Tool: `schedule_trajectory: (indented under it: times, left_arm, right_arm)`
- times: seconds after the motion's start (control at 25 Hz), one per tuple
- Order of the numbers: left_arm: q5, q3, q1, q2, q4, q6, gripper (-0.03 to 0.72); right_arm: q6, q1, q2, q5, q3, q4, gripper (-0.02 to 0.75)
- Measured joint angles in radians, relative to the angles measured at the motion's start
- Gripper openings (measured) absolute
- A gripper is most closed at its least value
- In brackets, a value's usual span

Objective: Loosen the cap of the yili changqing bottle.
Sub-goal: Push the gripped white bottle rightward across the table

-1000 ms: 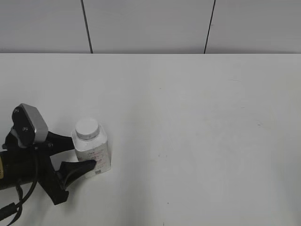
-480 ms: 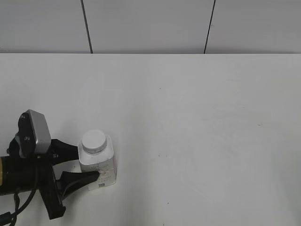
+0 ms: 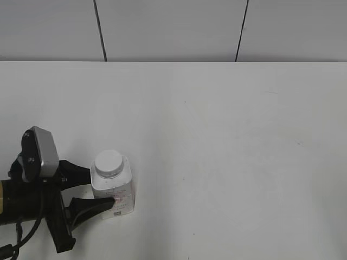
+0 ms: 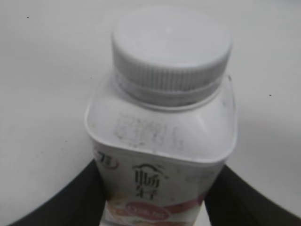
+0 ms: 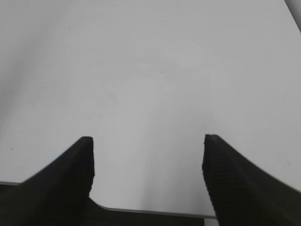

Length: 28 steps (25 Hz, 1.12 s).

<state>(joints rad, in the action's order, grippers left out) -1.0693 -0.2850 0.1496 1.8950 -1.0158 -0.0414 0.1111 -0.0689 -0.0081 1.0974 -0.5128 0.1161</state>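
Observation:
The yili changqing bottle (image 3: 114, 187), small, squat and white with a pink-printed label, stands upright at the table's front left. Its white ribbed cap (image 3: 109, 161) is on the neck. My left gripper (image 3: 96, 189) is shut on the bottle's body from the left, one black finger on each side. The left wrist view shows the bottle (image 4: 160, 155) close up between the two fingers, with the cap (image 4: 171, 47) above. My right gripper (image 5: 148, 160) is open and empty over bare table; it is out of the exterior view.
The white table (image 3: 227, 141) stretches to the right and back of the bottle. A grey panelled wall (image 3: 173, 30) runs behind it. The right wrist view shows the table's near edge (image 5: 155, 211) just under the fingers.
My left gripper drew the bottle toward the front of the table and slightly right between one second and half a second ago. Since then nothing has visibly moved.

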Motion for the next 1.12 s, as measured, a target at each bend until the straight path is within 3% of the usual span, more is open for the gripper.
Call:
schedule_trajectory:
  times: [0.24, 0.52, 1.12]
  left_arm:
    - [-0.001, 0.0, 0.0, 0.0, -0.001, 0.0, 0.391]
    - [-0.003, 0.0, 0.0, 0.0, -0.002, 0.0, 0.391]
    - [-0.004, 0.0, 0.0, 0.0, -0.005, 0.0, 0.391]
  right_arm:
    - [0.0, 0.0, 0.061, -0.006, -0.021, 0.022, 0.554]
    - [0.001, 0.0, 0.424, -0.009, -0.151, 0.022, 0.504]
    - [0.032, 0.0, 1.206, 0.111, -0.521, 0.015, 0.501]
